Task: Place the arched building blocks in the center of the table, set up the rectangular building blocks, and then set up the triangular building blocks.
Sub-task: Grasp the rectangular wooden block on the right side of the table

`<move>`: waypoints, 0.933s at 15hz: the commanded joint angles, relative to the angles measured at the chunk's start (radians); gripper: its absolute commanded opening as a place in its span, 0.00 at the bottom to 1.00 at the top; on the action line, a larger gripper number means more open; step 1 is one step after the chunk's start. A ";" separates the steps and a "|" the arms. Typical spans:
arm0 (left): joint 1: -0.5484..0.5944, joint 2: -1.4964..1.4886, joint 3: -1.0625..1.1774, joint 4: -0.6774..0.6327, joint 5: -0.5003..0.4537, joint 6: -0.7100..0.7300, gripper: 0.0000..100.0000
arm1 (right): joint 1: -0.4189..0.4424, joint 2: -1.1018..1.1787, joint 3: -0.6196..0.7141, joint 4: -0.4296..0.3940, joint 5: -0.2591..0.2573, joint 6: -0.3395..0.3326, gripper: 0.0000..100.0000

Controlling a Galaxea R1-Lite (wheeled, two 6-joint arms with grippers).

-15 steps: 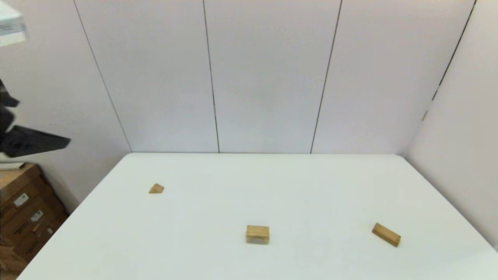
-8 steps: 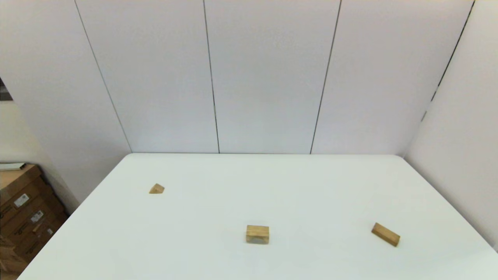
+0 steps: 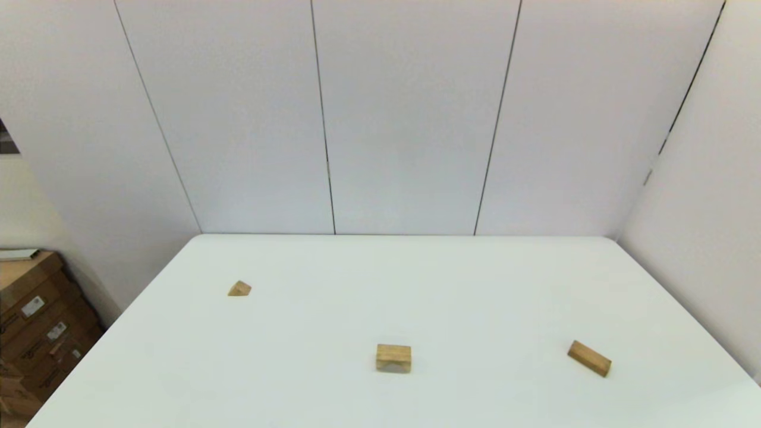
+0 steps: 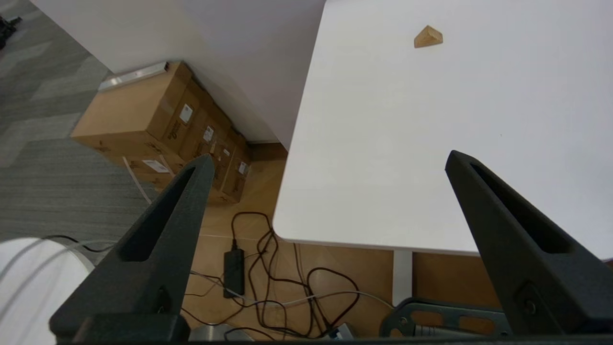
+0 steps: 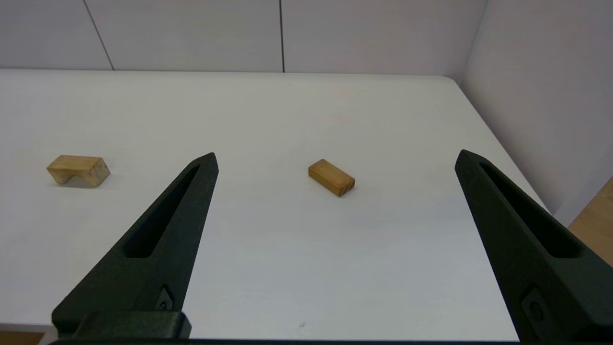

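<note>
The arched block (image 3: 393, 358) stands notch-down near the middle front of the white table (image 3: 416, 279); the right wrist view shows the arched block (image 5: 78, 169) too. Toward the right front lies the plain rectangular block (image 3: 589, 358), flat and angled, also the rectangular block (image 5: 331, 178) ahead of my right gripper (image 5: 335, 158), which is open and empty near the table's front edge. The triangular wedge (image 3: 239, 289) rests at the left; the wedge (image 4: 427, 37) lies far beyond my left gripper (image 4: 330, 160), open and empty over the table's left front corner. Neither arm shows in the head view.
Cardboard boxes (image 3: 32, 321) are stacked on the floor left of the table; the boxes (image 4: 158, 124) and loose cables (image 4: 268, 268) lie below the left arm. White wall panels close the back and the right side.
A dark shape at the head view's left edge a second ago has gone out of view. The three blocks have not moved.
</note>
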 commanded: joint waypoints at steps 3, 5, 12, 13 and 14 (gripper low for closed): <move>0.004 -0.241 0.243 -0.036 -0.056 -0.008 1.00 | 0.000 0.000 0.002 0.000 -0.001 0.000 1.00; 0.005 -0.280 0.368 -0.158 -0.084 -0.011 1.00 | 0.000 0.000 0.000 0.000 -0.001 0.000 1.00; 0.005 -0.335 0.576 -0.413 -0.170 -0.046 1.00 | 0.000 0.000 0.000 0.000 0.001 0.000 1.00; 0.005 -0.335 0.590 -0.427 -0.241 -0.091 1.00 | 0.000 0.000 0.000 0.000 -0.001 0.000 1.00; 0.005 -0.335 0.615 -0.471 -0.277 -0.123 1.00 | 0.000 0.000 0.000 0.000 -0.001 0.000 1.00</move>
